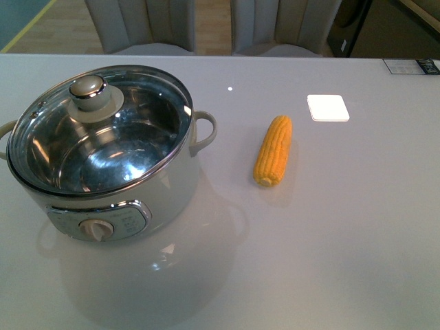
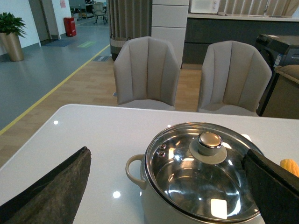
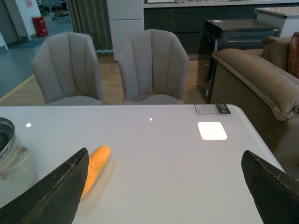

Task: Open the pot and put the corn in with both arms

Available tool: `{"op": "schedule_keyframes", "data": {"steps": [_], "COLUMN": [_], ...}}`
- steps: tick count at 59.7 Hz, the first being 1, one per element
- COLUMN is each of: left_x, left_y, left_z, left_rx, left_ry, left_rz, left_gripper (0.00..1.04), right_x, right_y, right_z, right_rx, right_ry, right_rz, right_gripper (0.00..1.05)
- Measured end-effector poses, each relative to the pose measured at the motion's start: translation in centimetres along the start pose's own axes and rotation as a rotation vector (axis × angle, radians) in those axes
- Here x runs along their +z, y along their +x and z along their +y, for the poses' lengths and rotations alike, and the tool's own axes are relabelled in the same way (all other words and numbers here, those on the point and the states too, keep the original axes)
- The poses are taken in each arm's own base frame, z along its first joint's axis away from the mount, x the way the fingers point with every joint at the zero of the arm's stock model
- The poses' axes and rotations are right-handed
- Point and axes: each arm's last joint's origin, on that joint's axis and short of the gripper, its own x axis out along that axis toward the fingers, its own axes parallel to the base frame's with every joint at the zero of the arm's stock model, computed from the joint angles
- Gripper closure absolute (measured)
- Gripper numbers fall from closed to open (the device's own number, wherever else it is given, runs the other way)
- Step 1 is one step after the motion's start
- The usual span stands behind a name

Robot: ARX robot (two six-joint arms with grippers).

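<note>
The white pot [image 1: 117, 199] stands at the left of the table, its glass lid [image 1: 103, 130] with a cream knob [image 1: 88, 88] on it. The corn [image 1: 273, 150] lies on the table to the pot's right. Neither arm shows in the front view. In the left wrist view my left gripper [image 2: 168, 186] is open, its fingers wide apart on either side of the pot [image 2: 205, 186], the lid knob [image 2: 210, 142] ahead. In the right wrist view my right gripper [image 3: 163, 186] is open and empty above the table, the corn [image 3: 96, 168] beside one finger [image 3: 51, 196].
A white square light reflection lies beyond the corn, and a card [image 1: 411, 66] lies at the far right edge. Two grey chairs [image 1: 213, 27] stand behind the table. A sofa [image 3: 261, 79] stands off the table's right end.
</note>
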Motion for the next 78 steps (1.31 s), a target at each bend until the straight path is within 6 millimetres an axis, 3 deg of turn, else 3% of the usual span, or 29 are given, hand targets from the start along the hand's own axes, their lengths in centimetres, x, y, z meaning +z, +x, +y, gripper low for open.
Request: {"op": "schedule_keyframes", "data": {"steps": [53,58,63,78], "left_x": [0.0,-0.2,-0.4,1.1], "left_y": [0.0,0.1,0.7,4.1], "left_z": [0.0,0.0,0.0,-0.4], "left_rx": [0.0,0.116,0.175,0.061], "left_ry": [0.0,-0.045,-0.086,-0.159], "left_rz": [0.0,0.139,0.243,0.185], "left_gripper": [0.07,0.07,0.07,0.07], "right_x": [0.0,0.0,0.0,0.0], "right_y": [0.0,0.0,0.0,0.0], "right_z": [0.0,0.0,0.0,0.0], "right_rx": [0.0,0.0,0.0,0.0], "right_ry": [0.0,0.0,0.0,0.0], "right_rz": [0.0,0.0,0.0,0.0], "right_gripper": [0.09,0.09,0.09,0.09]}}
